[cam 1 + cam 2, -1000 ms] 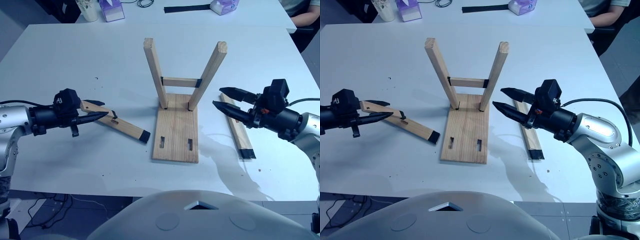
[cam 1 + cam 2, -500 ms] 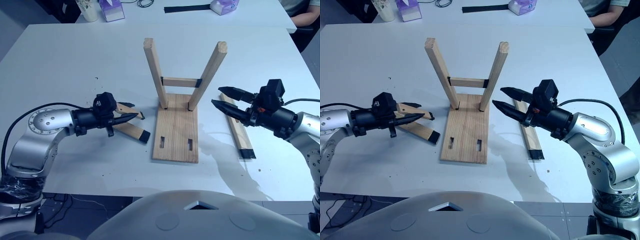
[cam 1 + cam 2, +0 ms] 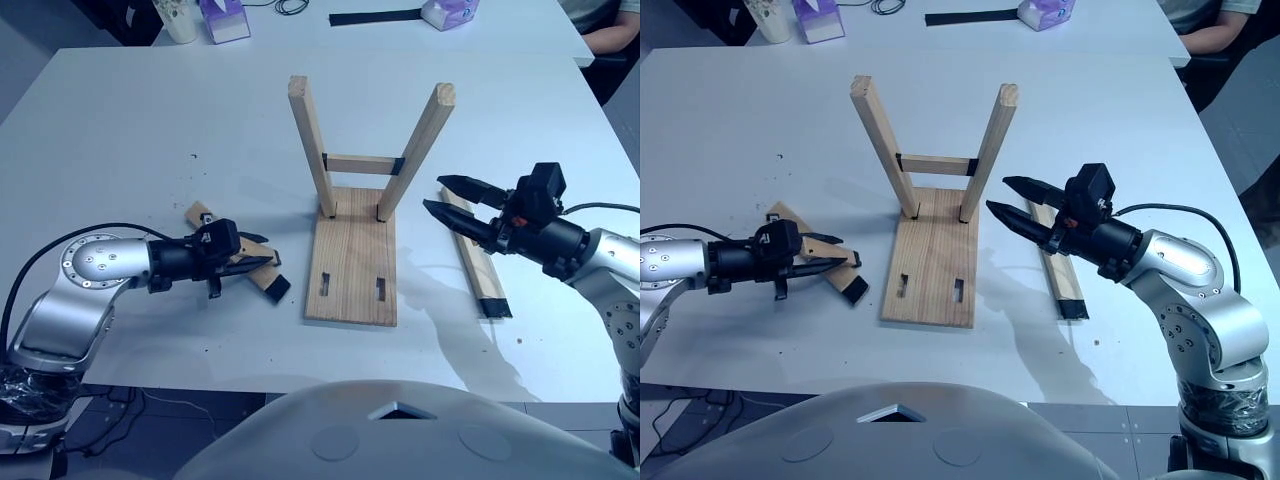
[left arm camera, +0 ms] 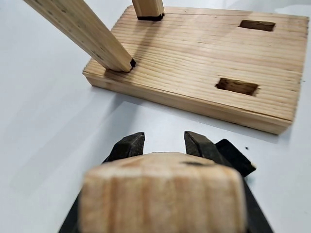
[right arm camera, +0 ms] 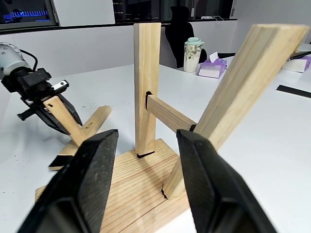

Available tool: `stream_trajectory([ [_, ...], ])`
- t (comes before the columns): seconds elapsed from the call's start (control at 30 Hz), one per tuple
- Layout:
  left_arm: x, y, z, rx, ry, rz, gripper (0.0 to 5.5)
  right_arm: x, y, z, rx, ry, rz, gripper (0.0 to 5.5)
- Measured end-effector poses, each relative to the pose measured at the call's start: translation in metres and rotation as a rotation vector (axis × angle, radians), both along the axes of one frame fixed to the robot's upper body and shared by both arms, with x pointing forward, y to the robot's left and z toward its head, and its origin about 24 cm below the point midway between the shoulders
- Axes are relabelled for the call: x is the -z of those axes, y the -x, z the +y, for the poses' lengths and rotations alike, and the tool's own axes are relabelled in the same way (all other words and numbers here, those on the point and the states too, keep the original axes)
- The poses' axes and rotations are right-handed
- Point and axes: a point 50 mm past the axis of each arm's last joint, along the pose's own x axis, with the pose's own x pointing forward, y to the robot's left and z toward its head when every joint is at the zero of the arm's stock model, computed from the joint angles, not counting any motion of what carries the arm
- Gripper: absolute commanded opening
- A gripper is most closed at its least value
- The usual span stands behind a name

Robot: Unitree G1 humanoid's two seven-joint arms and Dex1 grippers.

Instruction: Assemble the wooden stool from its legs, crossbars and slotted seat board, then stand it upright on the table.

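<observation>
The slotted seat board [image 3: 350,262] lies flat mid-table. Two legs [image 3: 312,145] [image 3: 416,150] stand in its far slots, joined by a crossbar [image 3: 360,164]. The near slots [image 3: 381,289] are unfilled. My left gripper [image 3: 262,263] is shut on a short crossbar above a loose wooden leg [image 3: 200,214] left of the board, the leg's black tip [image 3: 272,288] near the board's edge. The left wrist view has that crossbar's end [image 4: 163,194] between my fingers [image 4: 127,145]. My right gripper [image 3: 436,194] hangs open just right of the standing legs, over another loose leg [image 3: 478,262].
A cup [image 3: 180,18], a purple box [image 3: 222,18], a black strip [image 3: 372,17] and another box [image 3: 447,12] sit along the back of the white table [image 3: 150,120]. The table's front edge runs close below the board.
My left gripper has travelled right along the loose leg and lowered a short crossbar over it near the board. The leg has swung, its black tip now nearer me. The right gripper stayed almost still.
</observation>
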Motion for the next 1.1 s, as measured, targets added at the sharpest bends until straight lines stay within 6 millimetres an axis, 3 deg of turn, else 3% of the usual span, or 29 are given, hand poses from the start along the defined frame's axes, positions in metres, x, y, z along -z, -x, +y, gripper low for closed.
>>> stream_trajectory([
  [0.3, -0.010, -0.001, 0.004, -0.014, 0.047, 0.007, 1.30, 0.001, 0.001, 0.000, 0.009, 0.000, -0.006, 2.19],
  [0.4, -0.024, -0.013, 0.007, -0.057, 0.105, -0.051, 1.30, 0.002, 0.001, 0.001, 0.008, 0.012, -0.004, 2.19],
  [0.5, -0.048, -0.031, 0.021, -0.143, 0.165, -0.127, 1.30, 0.003, 0.001, 0.001, 0.007, 0.014, -0.002, 2.19],
  [0.57, -0.054, -0.038, 0.037, -0.200, 0.159, -0.171, 1.30, 0.003, 0.001, 0.001, 0.010, 0.019, -0.001, 2.19],
  [0.67, -0.054, -0.037, 0.056, -0.211, 0.117, -0.206, 1.30, 0.005, 0.002, 0.000, 0.020, 0.031, 0.001, 2.19],
  [0.8, -0.051, -0.028, 0.078, -0.195, 0.090, -0.107, 1.30, 0.008, 0.006, -0.001, 0.042, 0.047, 0.005, 2.19],
  [1.1, -0.035, -0.027, 0.073, -0.172, 0.117, 0.002, 1.30, 0.011, 0.006, 0.000, 0.058, 0.071, -0.007, 2.19],
])
